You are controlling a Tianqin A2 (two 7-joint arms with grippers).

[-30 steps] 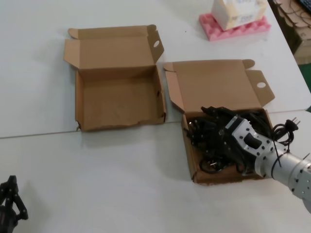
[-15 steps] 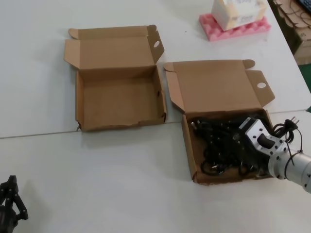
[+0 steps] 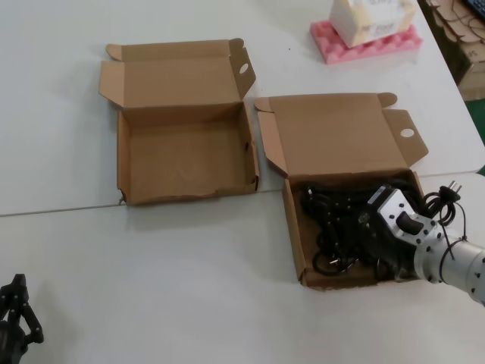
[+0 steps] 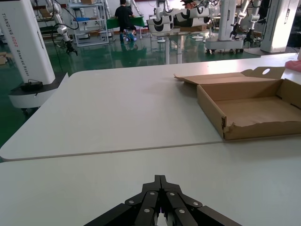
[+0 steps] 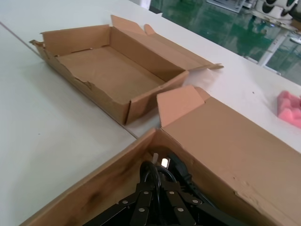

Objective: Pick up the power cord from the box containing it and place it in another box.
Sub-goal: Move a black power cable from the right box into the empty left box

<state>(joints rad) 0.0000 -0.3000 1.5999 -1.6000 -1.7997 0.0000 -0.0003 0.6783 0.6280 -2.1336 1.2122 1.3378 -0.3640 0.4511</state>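
**Right pincer down in the cord box, left arm parked**

While the left pincer [image 3: 15,315] sits idle low over the near-left corner of the white bench [image 3: 189,273], its dark fingers drawn together to a point in the left wrist view and holding nothing, the right pincer [image 3: 362,227] is sunk into the squarish cardboard box [image 3: 294,227] on the right. Several power cords lie coiled in that box's tray as a black tangle filling most of the floor, and the right arm's silver wrist reaches in over the tray's near-right corner. One end of a cord with a pronged plug [image 3: 451,187] hangs out past the right wall onto the bench. In the right wrist view the pincer's black fingers [image 5: 143,207] converge on a loop of cord between them, but whether they actually clamp it cannot be told.

Just to the left, close beside but not touching, stands the wider box [image 3: 125,163], its tray bare and its lid folded back away from the robot, with a round hole in the lid's side tab. Small dark marks show on its right wall. Farther back on the bench a pink foam pad [image 3: 364,47] carries a pale carton [image 3: 371,17].
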